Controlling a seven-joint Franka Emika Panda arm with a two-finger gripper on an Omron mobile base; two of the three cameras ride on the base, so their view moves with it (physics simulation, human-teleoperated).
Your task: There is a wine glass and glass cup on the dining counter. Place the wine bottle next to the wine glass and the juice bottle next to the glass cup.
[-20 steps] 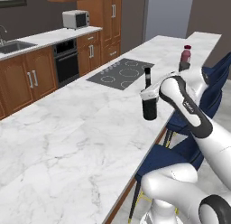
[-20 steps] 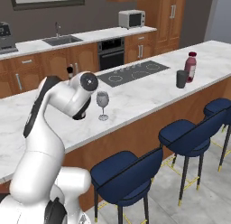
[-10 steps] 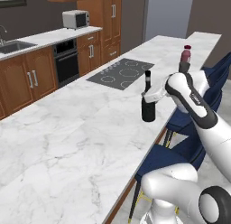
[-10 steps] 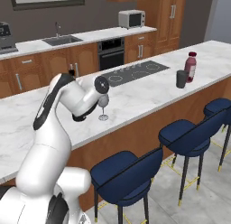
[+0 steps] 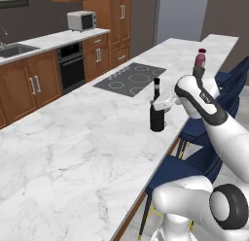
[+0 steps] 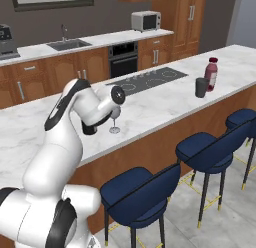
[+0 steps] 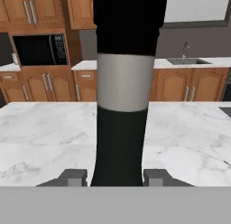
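The wine bottle, black with a slim neck, stands upright close to the front edge of the dining counter. My gripper is shut on its body from the right. In the hand view the wine bottle, with its pale label band, fills the space between my gripper's fingertips. The wine glass stands just behind my wrist, partly hidden by the arm. Further along the dining counter, the juice bottle stands right beside the glass cup. The juice bottle also peeks over my arm.
A grey cooktop is set into the counter beyond the bottle. Blue bar stools line the counter's front side. The back wall holds wooden cabinets, a sink and a microwave.
My hand has carried the wine bottle a little to the left and nearer in the left base view. The elbow has swung forward. The juice bottle and glass cup have not moved.
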